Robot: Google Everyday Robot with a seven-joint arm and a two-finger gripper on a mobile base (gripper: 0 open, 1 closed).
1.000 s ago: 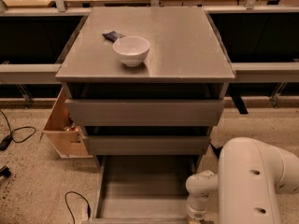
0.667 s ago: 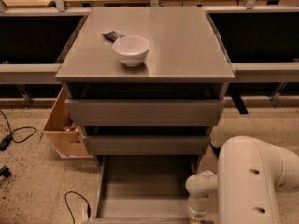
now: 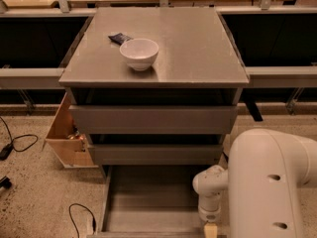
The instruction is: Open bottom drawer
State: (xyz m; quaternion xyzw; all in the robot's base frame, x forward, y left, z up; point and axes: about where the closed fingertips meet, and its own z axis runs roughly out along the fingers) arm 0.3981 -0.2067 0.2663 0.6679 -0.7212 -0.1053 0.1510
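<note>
The bottom drawer [image 3: 148, 202] of the grey cabinet stands pulled out toward me. Its shallow plain grey tray body shows, with its front at the bottom edge of the view. The white arm [image 3: 270, 182] fills the lower right. My gripper [image 3: 210, 229] hangs from the wrist joint at the drawer's front right corner and is mostly cut off by the bottom edge. Whether it touches the drawer cannot be told.
The two taller grey drawer fronts, top [image 3: 153, 119] and middle [image 3: 156, 153], sit shut above. A white bowl [image 3: 139, 53] and a small dark object [image 3: 120, 37] lie on the cabinet top. A light wooden box [image 3: 64, 138] stands at the left. Cables [image 3: 81, 214] lie on the floor.
</note>
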